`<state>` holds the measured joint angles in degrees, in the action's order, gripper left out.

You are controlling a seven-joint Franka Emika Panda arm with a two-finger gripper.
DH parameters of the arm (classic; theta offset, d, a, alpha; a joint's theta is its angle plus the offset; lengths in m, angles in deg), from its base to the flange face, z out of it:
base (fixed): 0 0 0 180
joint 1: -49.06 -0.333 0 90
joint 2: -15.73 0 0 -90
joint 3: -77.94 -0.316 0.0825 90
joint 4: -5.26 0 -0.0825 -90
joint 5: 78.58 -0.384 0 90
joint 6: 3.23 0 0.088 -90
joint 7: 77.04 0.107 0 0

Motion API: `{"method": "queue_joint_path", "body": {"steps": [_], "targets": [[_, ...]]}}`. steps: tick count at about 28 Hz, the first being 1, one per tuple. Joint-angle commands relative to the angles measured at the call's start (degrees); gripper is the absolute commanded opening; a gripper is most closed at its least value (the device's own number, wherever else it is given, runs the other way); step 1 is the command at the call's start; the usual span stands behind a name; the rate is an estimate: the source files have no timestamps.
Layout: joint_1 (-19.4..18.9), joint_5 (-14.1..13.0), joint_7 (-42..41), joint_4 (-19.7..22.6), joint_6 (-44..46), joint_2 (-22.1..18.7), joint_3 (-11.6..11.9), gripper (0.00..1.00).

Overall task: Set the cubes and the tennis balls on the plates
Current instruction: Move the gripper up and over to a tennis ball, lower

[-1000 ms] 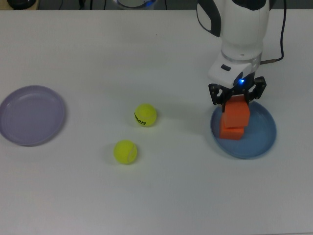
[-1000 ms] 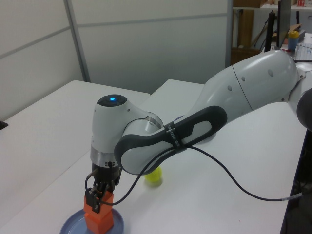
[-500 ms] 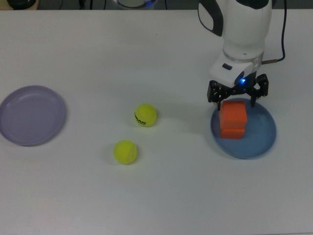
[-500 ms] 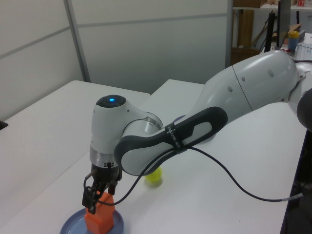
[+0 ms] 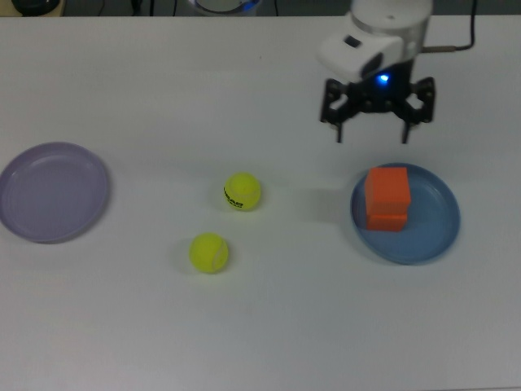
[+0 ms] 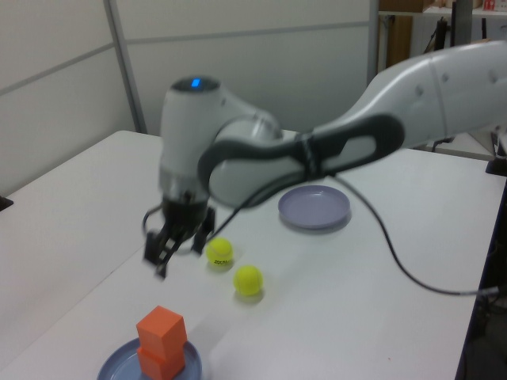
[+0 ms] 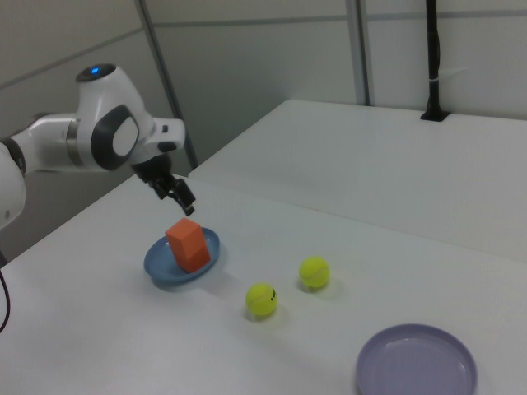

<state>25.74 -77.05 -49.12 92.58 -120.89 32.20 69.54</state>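
My gripper [image 5: 370, 122] is spread and empty; the lettered ball [image 5: 242, 191] lies toward the top view's left, mid-table.

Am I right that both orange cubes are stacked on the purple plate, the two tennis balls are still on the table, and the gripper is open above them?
Not quite. The two orange cubes are stacked on the blue plate, not the purple plate, which holds nothing, as the top view shows. The rest stands: both tennis balls lie on the table, and the gripper is open.
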Motion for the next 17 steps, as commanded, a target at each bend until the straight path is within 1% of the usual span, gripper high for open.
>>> {"method": "queue_joint_path", "body": {"steps": [1, 2, 3, 8, 13, 17], "targets": [[3.2, -1.0, 0.7, 2.2, 2.9, -2.1, 3.6, 1.00], [3.4, -1.2, 0.7, 2.2, 2.9, -2.1, 4.6, 1.00], [3.6, -1.6, 0.5, 2.7, 2.9, -2.0, 6.6, 1.00], [3.7, -2.6, -0.8, 5.2, 2.4, -1.8, 11.0, 1.00], [4.5, -3.4, -2.6, 7.5, 2.1, -0.6, 11.3, 1.00], [4.6, -3.5, -3.1, 7.9, 2.1, 1.1, 11.3, 1.00]]}}
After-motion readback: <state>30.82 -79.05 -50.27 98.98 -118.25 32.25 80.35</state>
